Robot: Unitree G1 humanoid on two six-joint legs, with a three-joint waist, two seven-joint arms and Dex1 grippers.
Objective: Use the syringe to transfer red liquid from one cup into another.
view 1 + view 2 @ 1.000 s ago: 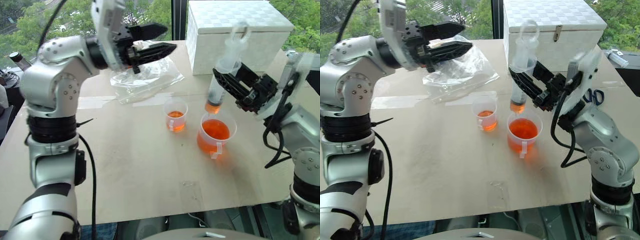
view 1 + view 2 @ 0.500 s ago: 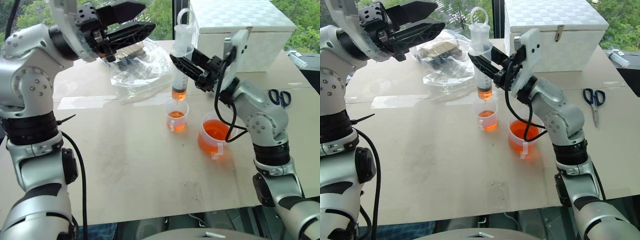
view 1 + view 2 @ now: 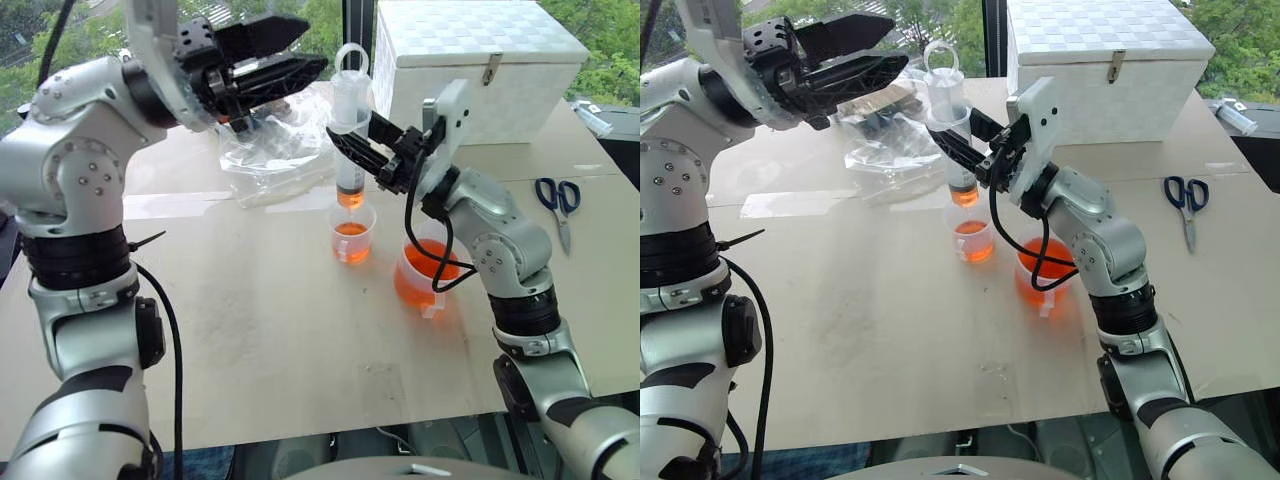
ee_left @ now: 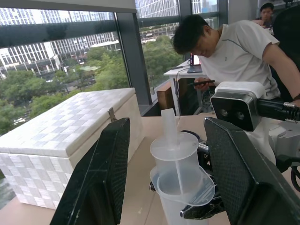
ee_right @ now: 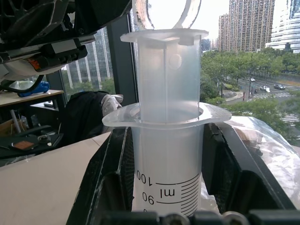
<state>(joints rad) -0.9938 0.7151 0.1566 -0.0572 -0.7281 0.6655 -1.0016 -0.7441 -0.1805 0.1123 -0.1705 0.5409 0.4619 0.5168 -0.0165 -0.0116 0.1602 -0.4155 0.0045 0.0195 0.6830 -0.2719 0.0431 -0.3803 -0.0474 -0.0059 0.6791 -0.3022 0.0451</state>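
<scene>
You've got the syringe (image 3: 349, 135) clamped upright in the right gripper (image 3: 372, 152), barrel pinched between its two fingers, tip right over the small cup (image 3: 352, 232) with a bit of red liquid (image 3: 349, 197) left in the bottom of the barrel. The left gripper (image 3: 285, 55) is empty, fingers spread, up beside the plunger loop. I'd bring it down squarely on top of that loop and press slow and straight, so the barrel doesn't tip and the stream lands in the small cup, not on the table (image 3: 270, 340). Keep the tip low over the rim. The big cup (image 3: 431, 271) sits just beside it, liquid inside.

The left wrist view shows the plunger top between the spread fingers (image 4: 104, 178); the right wrist view shows the grip just under the barrel flange (image 5: 167, 116), which the head views don't make clear.
</scene>
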